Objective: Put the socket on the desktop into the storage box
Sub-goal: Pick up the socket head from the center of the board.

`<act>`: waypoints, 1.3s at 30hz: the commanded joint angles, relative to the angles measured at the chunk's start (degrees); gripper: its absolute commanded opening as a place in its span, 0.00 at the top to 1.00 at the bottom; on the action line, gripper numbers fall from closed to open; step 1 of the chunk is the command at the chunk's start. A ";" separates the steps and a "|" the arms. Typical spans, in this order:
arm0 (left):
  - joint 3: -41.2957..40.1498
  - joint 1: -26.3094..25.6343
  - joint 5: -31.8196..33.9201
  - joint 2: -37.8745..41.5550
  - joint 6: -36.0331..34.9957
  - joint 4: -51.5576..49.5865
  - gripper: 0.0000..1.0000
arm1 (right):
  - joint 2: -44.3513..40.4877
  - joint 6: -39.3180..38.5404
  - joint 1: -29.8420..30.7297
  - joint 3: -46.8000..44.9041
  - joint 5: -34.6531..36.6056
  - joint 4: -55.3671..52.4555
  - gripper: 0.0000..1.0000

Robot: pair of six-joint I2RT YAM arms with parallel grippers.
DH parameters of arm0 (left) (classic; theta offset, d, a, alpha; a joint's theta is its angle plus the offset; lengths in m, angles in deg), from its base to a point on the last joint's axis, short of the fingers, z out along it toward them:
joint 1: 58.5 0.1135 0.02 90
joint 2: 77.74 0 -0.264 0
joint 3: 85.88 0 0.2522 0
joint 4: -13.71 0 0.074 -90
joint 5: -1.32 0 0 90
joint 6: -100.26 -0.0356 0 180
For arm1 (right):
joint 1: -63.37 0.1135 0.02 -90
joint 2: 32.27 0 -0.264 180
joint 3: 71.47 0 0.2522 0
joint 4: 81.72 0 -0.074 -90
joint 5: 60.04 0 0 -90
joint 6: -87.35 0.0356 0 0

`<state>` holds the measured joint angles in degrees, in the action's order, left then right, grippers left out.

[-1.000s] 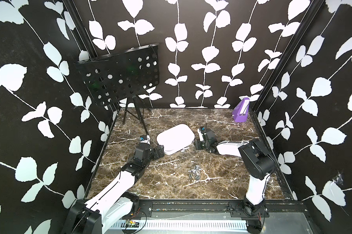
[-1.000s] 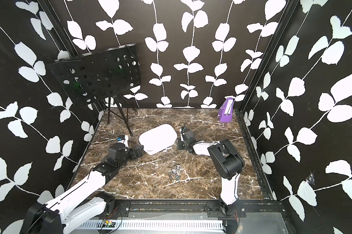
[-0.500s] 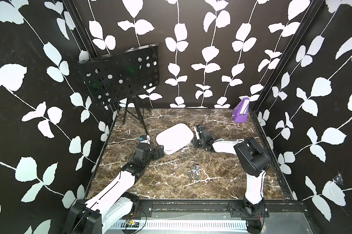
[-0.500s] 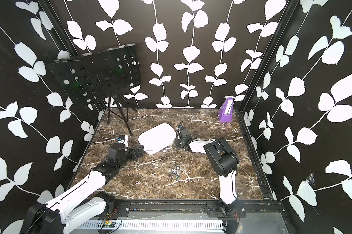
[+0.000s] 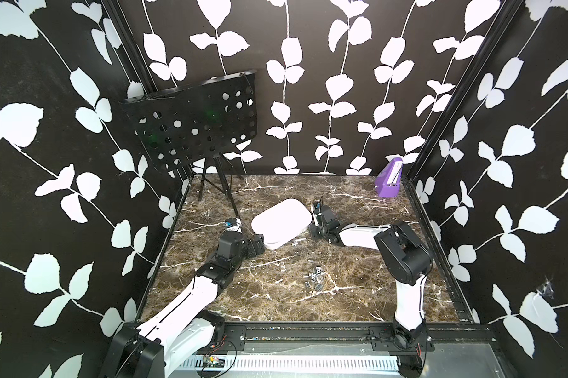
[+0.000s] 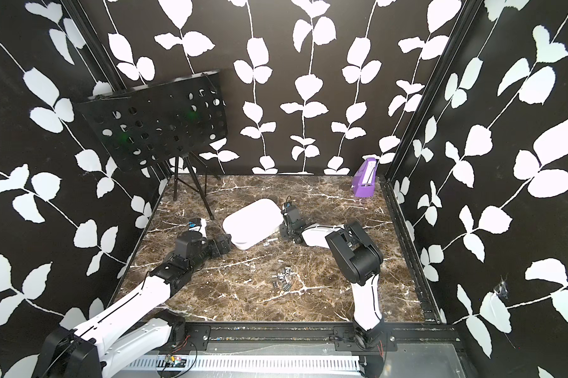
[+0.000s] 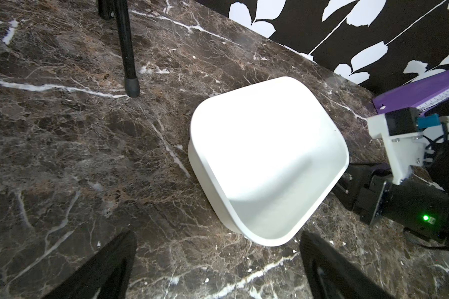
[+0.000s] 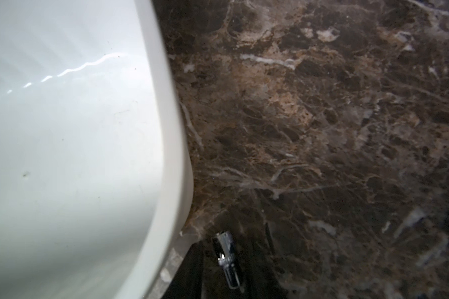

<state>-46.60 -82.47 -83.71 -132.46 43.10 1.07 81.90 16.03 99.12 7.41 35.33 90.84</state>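
The right hand (image 8: 228,271) is down by the dark-brown marble-patterned counter (image 8: 321,129), its dark fingers drawn narrow either side of a small chrome metal socket (image 8: 223,247). It's too blurred for me to tell whether they pinch it. The socket is outside the shallow white plastic storage box (image 5: 281,221), just beside its rim at 3 o'clock. The left hand (image 7: 218,238) is spread wide at the box's 7 o'clock corner. A heap of loose chrome sockets (image 5: 315,283) lies toward 5 o'clock, and a small upright purple box (image 5: 388,178) stands well off at 2 o'clock.
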 commanded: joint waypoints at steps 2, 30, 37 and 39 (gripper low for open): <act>0.68 -0.12 1.18 0.67 0.12 -0.79 0.01 | 1.71 -1.78 1.42 2.37 2.43 -2.79 0.75; 0.77 -0.15 1.65 1.20 0.47 -1.09 0.01 | -7.97 -1.09 2.26 -6.64 5.11 -4.26 0.91; 0.84 -0.17 1.35 1.63 0.21 -1.64 0.01 | -15.98 1.06 2.40 -13.32 3.70 -3.94 0.94; 0.81 -0.11 1.01 1.92 0.30 -1.67 0.01 | -19.48 1.98 2.40 -15.71 3.68 -4.28 0.94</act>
<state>-46.58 -82.47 -82.23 -131.91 43.34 -0.04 66.77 15.92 101.13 -4.98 39.20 86.56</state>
